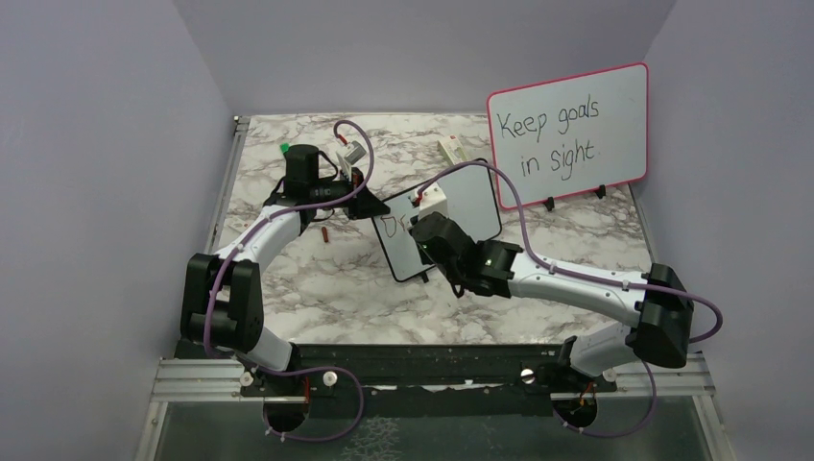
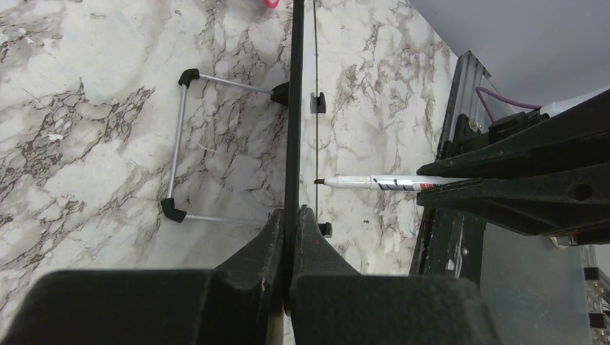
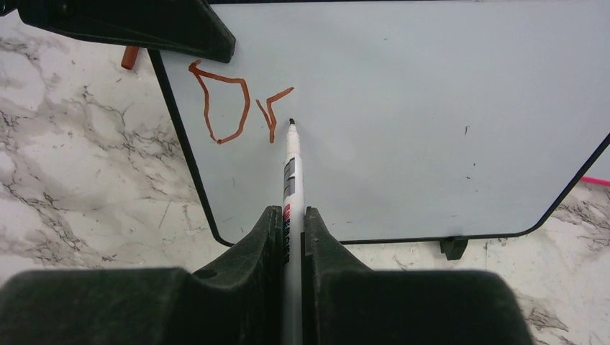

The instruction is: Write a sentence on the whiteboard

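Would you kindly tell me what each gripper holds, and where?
The left gripper pinches the whiteboard by its frame near a corner; the right gripper holds the marker by its barrel.

1. I see the whiteboard (image 3: pixel 431 108) as pale grey-white inside a thin black frame.
2. The sentence (image 3: pixel 230 108), just "Dr", is orange-red.
3. The marker (image 3: pixel 291 172) is white with black and red print.
4. The table (image 1: pixel 317 279) is white marble with grey-brown veins.
5. At the table's far right corner, the larger board (image 1: pixel 629 101) has a pink frame and black writing.
6. The left gripper (image 2: pixel 289 215) and right gripper (image 3: pixel 288 215) look black to me; the cables (image 1: pixel 518 206) are purple.
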